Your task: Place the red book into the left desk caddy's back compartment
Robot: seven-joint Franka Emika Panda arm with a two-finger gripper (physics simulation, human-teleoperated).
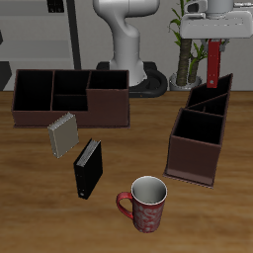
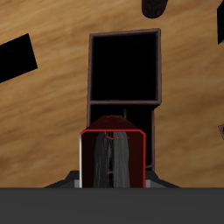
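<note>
The gripper (image 1: 214, 42) pinches the red book (image 1: 214, 64), hanging upright above the left desk caddy (image 1: 201, 131) – lifted and carried over; lowering it into the back compartment (image 1: 223, 85) is left – not yet in

I see a dark red book (image 1: 214, 65) with a white page edge, and dark maroon-brown on the left desk caddy (image 1: 201, 139), black inside. The wide caddy (image 1: 70, 97) matches that brown. My mug (image 1: 144, 205) is red with a pale mottled pattern, white inside. One book (image 1: 88, 168) is black, the spiral notepad (image 1: 63, 135) grey, the table (image 1: 40, 208) warm wood grain
</note>
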